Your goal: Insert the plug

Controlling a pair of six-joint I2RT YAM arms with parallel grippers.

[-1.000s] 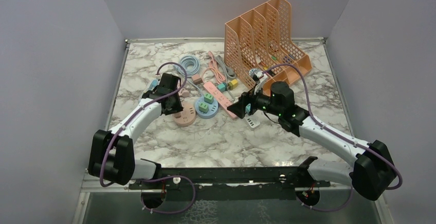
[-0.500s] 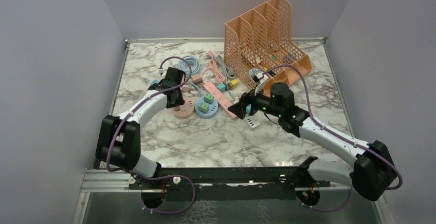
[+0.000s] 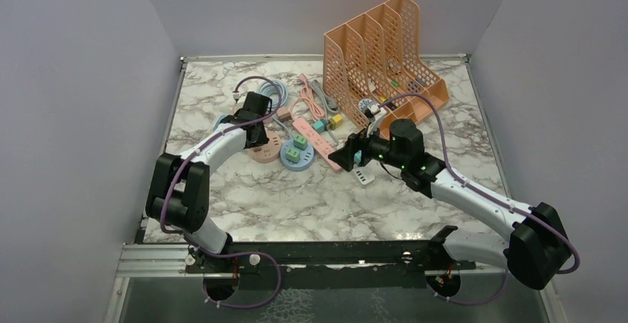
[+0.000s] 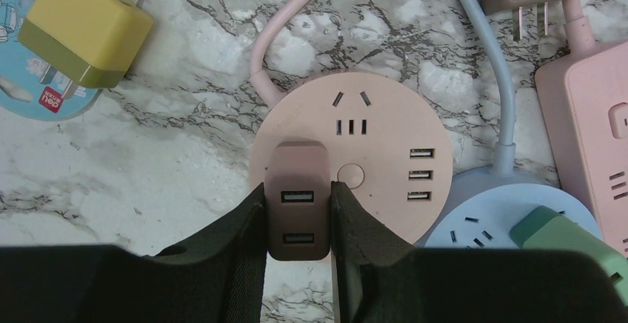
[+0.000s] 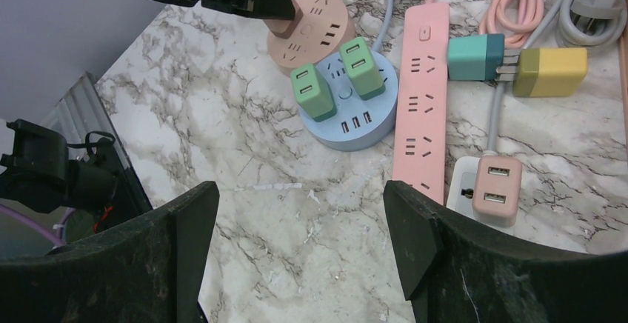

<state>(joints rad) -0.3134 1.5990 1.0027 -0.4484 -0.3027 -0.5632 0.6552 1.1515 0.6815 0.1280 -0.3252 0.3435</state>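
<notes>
The workspace is a marble-patterned table (image 3: 333, 204) enclosed by plain grey walls, with an orange file rack (image 3: 385, 41) at the far right. In the overhead view, we find the left gripper (image 3: 258, 136) lowered over the round pink socket hub (image 3: 266, 151) at the left of the cable cluster. The right gripper (image 3: 346, 152) hangs beside the pink power strip (image 3: 315, 139).

In the left wrist view, the fingers (image 4: 244, 219) are clamped on the plug (image 4: 298, 171), a dusty-pink block adapter with two USB ports on its upper face. It stands on the near-left part of the hub. We cannot tell whether its prongs are fully seated. We judge insertion to be the step in hand. The next move calls for a straight downward press, then release.

In the right wrist view, that claw stands wide open and holds nothing, above bare marble near the blue round hub (image 5: 348, 119).
</notes>
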